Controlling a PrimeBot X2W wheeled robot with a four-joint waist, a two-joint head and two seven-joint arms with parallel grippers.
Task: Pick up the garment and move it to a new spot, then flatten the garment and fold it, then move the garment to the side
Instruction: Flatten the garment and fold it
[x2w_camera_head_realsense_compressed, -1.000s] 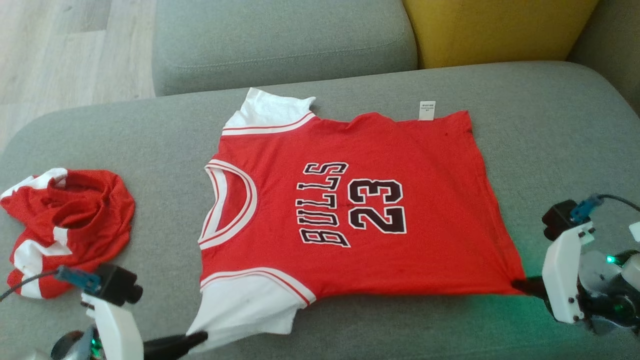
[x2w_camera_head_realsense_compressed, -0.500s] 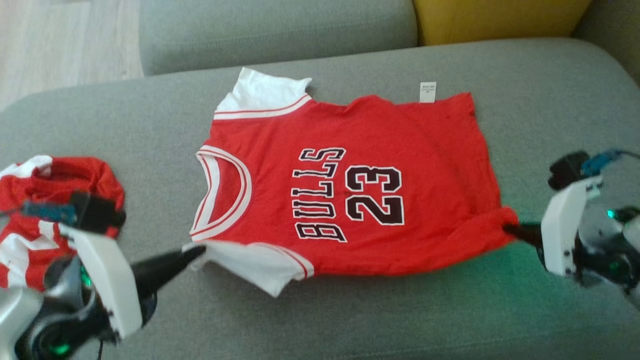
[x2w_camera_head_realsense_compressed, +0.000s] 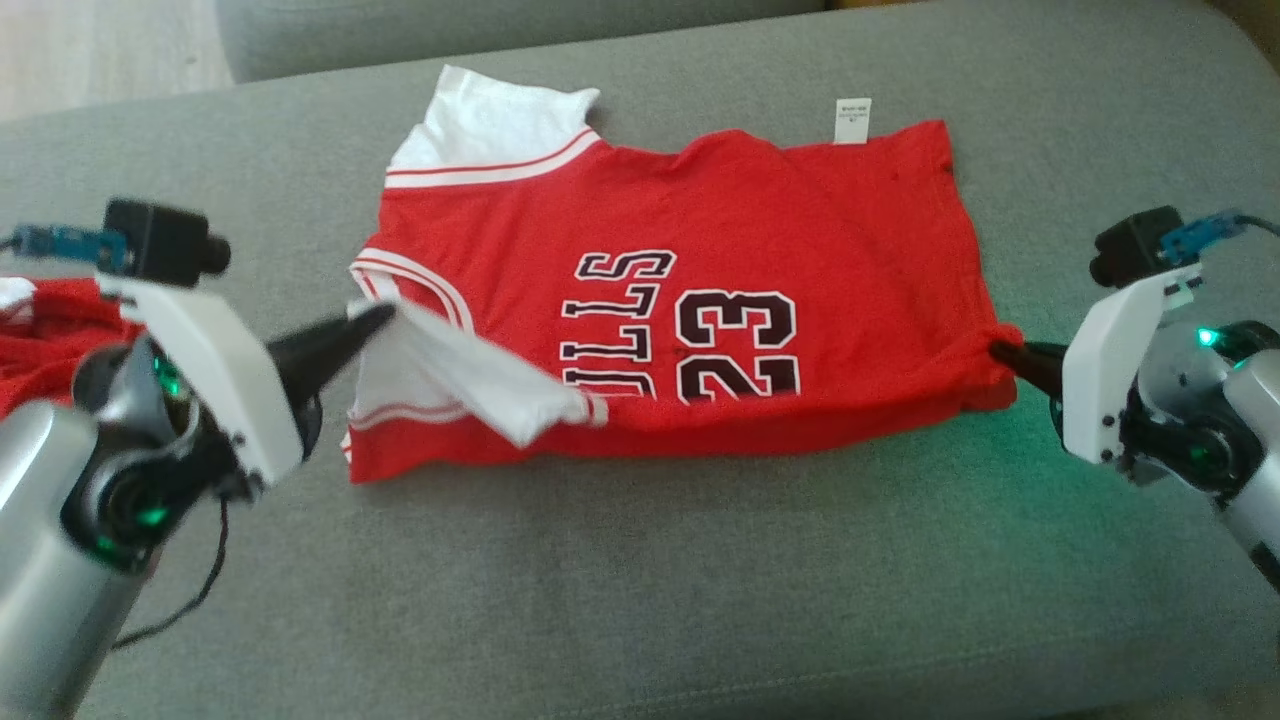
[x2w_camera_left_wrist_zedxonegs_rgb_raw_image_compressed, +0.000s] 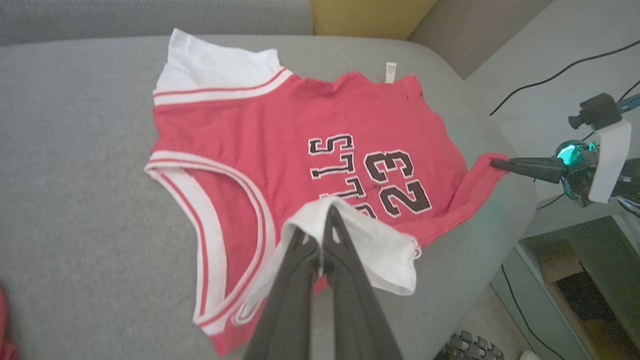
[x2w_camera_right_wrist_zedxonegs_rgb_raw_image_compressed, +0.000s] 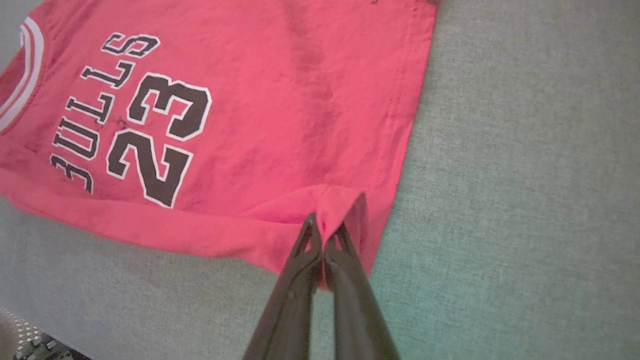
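The garment (x2w_camera_head_realsense_compressed: 720, 240) is a red jersey with white sleeves and black "BULLS 23" lettering, spread on the grey sofa seat (x2w_camera_head_realsense_compressed: 640, 600). Its near long edge is lifted and rolled over toward the far side. My left gripper (x2w_camera_head_realsense_compressed: 383, 314) is shut on the near white sleeve, held over the collar. The left wrist view has that gripper (x2w_camera_left_wrist_zedxonegs_rgb_raw_image_compressed: 327, 210) pinching the sleeve above the garment (x2w_camera_left_wrist_zedxonegs_rgb_raw_image_compressed: 280, 125). My right gripper (x2w_camera_head_realsense_compressed: 995, 348) is shut on the near hem corner at the right. In the right wrist view the gripper (x2w_camera_right_wrist_zedxonegs_rgb_raw_image_compressed: 325, 225) clamps a red fold of the garment (x2w_camera_right_wrist_zedxonegs_rgb_raw_image_compressed: 280, 100).
A second crumpled red and white garment (x2w_camera_head_realsense_compressed: 50, 340) lies at the far left behind my left arm. The sofa backrest (x2w_camera_head_realsense_compressed: 500, 20) runs along the far side. Beyond the seat's right end are floor and black cables (x2w_camera_left_wrist_zedxonegs_rgb_raw_image_compressed: 550, 80).
Both grippers have carried the near edge of the garment away from me, folding it over the lettering. The white sleeve has risen off the seat. The head camera has tilted downward.
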